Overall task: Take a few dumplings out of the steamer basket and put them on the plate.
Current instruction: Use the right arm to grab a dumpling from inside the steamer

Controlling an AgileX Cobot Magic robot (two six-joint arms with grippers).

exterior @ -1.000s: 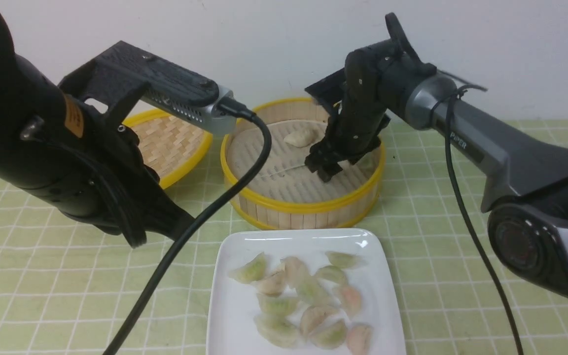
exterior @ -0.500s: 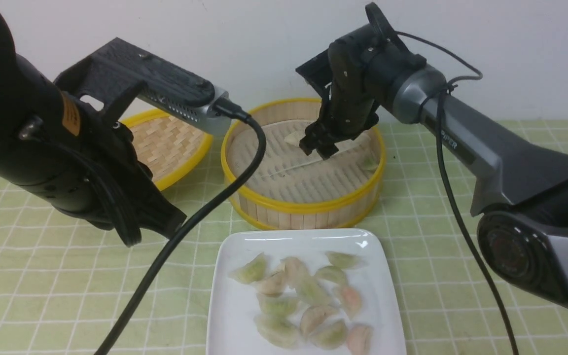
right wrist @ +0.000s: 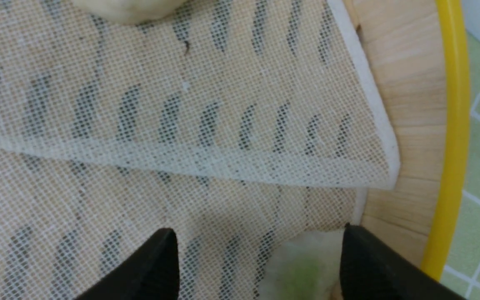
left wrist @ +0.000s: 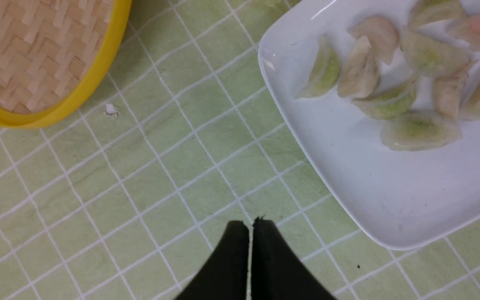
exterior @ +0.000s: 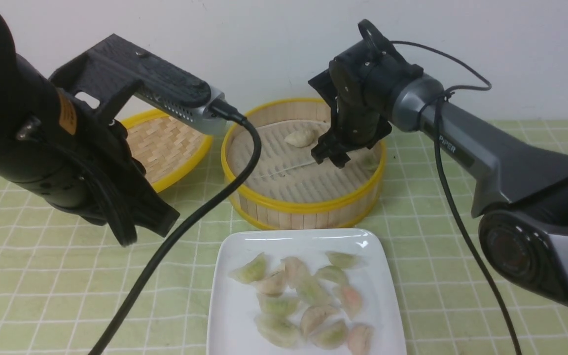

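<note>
The round steamer basket (exterior: 303, 207) stands at the table's middle back. On its liner lie an off-white dumpling (exterior: 300, 138) toward the back and a pale green dumpling (exterior: 370, 161) against the right wall. My right gripper (exterior: 331, 157) hangs open just over the liner. In the right wrist view the green dumpling (right wrist: 302, 271) lies between the fingertips, close to one finger (right wrist: 369, 266), and is not gripped. The white plate (exterior: 234, 315) in front holds several dumplings (exterior: 308, 301). My left gripper (left wrist: 250, 225) is shut and empty, above the cloth beside the plate (left wrist: 390, 200).
A shallow woven lid (exterior: 165, 143) with a yellow rim lies left of the basket. The left wrist camera's black cable (exterior: 205, 207) sweeps down in front of the basket's left side. A folded liner edge (right wrist: 223, 162) crosses the basket floor. A white wall closes the back.
My right gripper rose from the basket's floor toward the back, then came right and down near the green dumpling, staying open. The left arm barely shifted.
</note>
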